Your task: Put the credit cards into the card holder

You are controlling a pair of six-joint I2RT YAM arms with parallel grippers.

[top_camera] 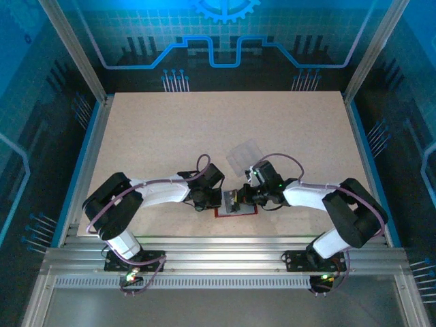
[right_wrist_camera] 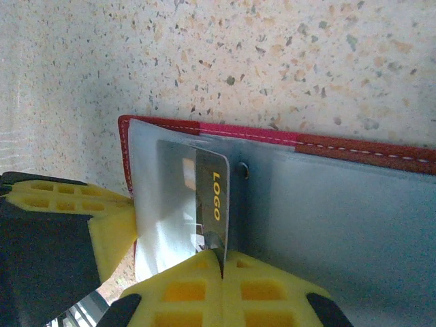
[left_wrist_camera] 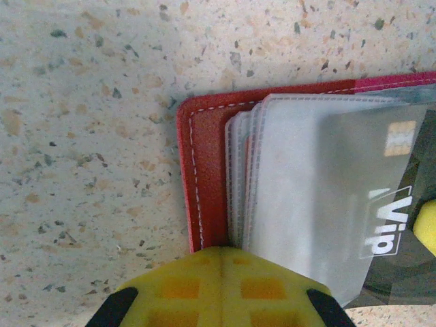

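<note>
The red card holder lies open on the table between both arms, its pale grey pockets facing up. My left gripper is shut on the edge of those pockets and pins the holder. My right gripper is shut on a dark credit card with yellow lettering. The card's far part sits under a translucent pocket of the holder. From the left wrist the same card shows through the pocket. In the top view the two grippers nearly touch over the holder.
A clear plastic box lies just behind the right gripper. The speckled table stretches back and to both sides, with blue rails along its edges. The left gripper's yellow finger stands close beside the card.
</note>
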